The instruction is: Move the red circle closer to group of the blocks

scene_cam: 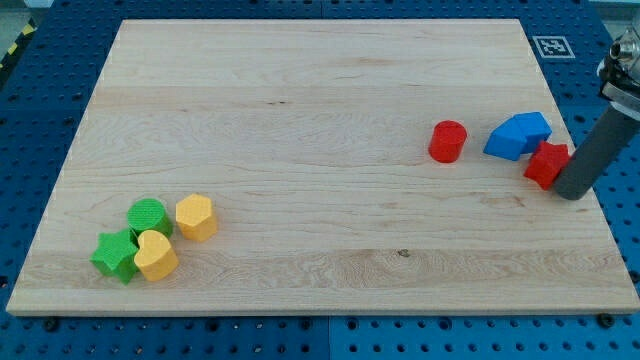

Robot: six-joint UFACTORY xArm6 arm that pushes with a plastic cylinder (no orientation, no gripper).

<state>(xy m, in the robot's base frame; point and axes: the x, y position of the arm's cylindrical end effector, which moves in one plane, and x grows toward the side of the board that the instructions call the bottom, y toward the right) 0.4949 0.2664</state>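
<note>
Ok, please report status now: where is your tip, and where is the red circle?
My tip at view's right edge, beside a red block. Red circle untouched, left of blue blocks. Group far at bottom left.

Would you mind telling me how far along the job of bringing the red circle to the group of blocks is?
Nothing looks done yet: the red circle sits at the view's right, far across the board from the group at lower left: green circle, green star, yellow heart and yellow hexagon. My tip rests beside the other red block, not the circle. The whole push leftward remains.
</note>
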